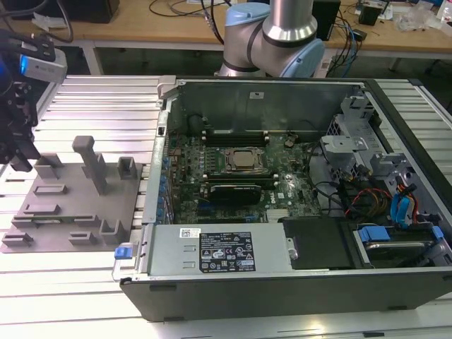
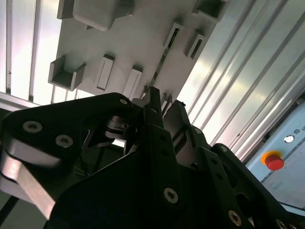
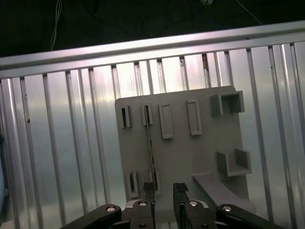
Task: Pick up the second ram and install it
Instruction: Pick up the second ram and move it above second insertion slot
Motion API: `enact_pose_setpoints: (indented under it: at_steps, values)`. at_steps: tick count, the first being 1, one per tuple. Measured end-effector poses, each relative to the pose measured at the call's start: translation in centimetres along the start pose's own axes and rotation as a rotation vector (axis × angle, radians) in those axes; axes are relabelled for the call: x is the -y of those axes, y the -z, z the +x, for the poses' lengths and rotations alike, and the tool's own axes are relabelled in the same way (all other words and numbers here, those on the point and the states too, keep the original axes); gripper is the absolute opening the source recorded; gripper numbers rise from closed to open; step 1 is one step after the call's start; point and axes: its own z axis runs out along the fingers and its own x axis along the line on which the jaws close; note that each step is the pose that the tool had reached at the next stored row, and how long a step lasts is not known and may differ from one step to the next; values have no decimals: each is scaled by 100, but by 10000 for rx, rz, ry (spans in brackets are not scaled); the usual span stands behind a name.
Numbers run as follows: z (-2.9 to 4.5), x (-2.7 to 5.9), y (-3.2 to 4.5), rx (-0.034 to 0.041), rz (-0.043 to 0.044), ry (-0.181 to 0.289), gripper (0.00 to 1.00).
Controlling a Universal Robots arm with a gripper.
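The open computer case [image 1: 296, 296] lies just beside the grey fixture plate [image 1: 78, 203]. Above that plate hangs the hand [image 3: 164, 188], jaws parted and empty. The second ram [image 3: 150, 148] stands on edge in the plate's slots (neither picked up nor installed yet).

Ribbed aluminium table [image 1: 78, 296] is carrying a grey fixture plate [image 1: 78, 201] at the exterior view's left, with an open computer case [image 1: 282, 289] lying just beside it.

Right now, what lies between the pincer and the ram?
Nothing: in the first wrist view the open pincer hangs well above the ram, with the grey plate's slots and holders around.
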Motion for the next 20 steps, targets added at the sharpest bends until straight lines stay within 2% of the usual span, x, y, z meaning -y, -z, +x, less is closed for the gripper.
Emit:
enact_pose_setpoints:
  at_steps: [20]
  values:
    - [2, 4, -215, 0, 0, 0, 28]
